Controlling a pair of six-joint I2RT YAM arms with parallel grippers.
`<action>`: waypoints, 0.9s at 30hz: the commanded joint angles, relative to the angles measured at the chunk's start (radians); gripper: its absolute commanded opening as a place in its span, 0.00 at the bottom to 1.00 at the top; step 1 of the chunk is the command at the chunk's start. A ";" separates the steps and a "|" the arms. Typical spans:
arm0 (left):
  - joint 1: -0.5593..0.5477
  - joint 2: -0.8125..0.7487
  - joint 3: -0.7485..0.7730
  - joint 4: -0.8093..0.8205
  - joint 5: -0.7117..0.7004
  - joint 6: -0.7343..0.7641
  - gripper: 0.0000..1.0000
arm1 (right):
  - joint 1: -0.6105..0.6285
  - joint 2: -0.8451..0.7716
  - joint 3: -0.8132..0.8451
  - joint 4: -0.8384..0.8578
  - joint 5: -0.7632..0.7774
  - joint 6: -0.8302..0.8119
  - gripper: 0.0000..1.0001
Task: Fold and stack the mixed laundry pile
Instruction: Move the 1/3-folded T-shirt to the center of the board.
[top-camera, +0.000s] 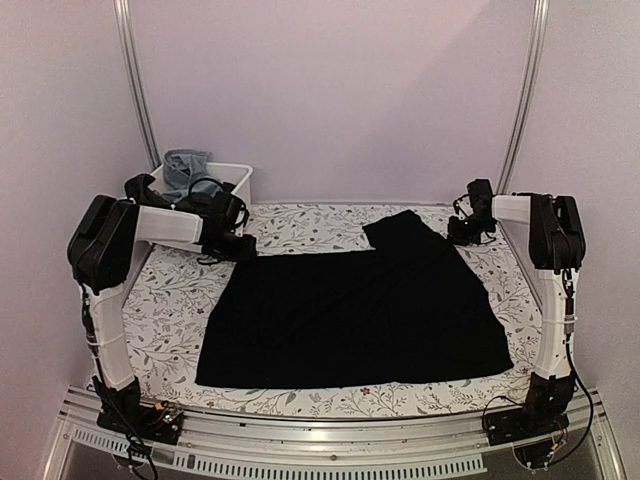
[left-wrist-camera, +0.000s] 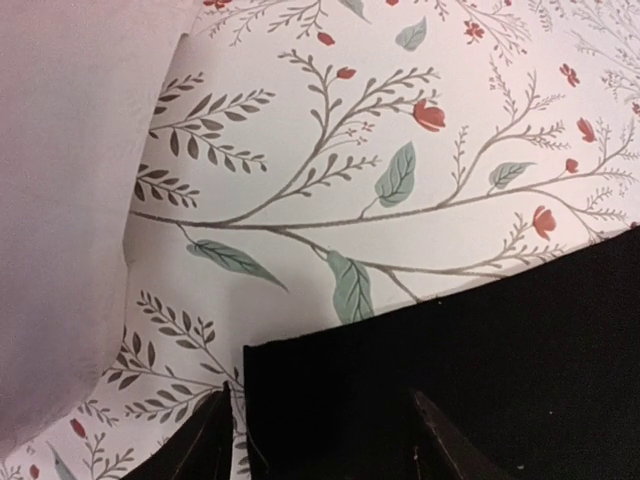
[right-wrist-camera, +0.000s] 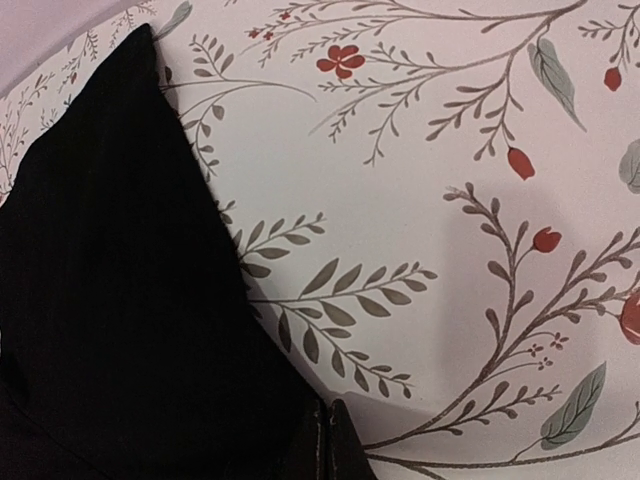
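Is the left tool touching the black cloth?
Cannot tell. Left wrist view: the left tool straddles the black cloth corner, dark fingers merging with dark fabric; no contact or gap shows plainly.

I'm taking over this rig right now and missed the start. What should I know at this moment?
Left gripper: jaws open astride the far-left corner of the black cloth.
Right gripper: shut at the cloth's far-right flap; grip unclear.
The cloth lies spread on the table, its far-right part folded over; jeans sit in the white bin.
Done: nothing stacked. Left: fold the cloth, then the jeans.
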 joint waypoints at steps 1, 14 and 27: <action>0.029 0.063 0.069 -0.041 -0.037 0.018 0.55 | -0.021 -0.004 -0.013 0.004 0.014 0.005 0.00; 0.048 0.223 0.241 -0.096 -0.023 0.031 0.36 | -0.032 0.012 0.010 0.002 -0.006 0.004 0.06; 0.047 0.182 0.223 -0.077 0.031 0.020 0.00 | -0.033 0.101 0.134 -0.032 -0.147 -0.014 0.38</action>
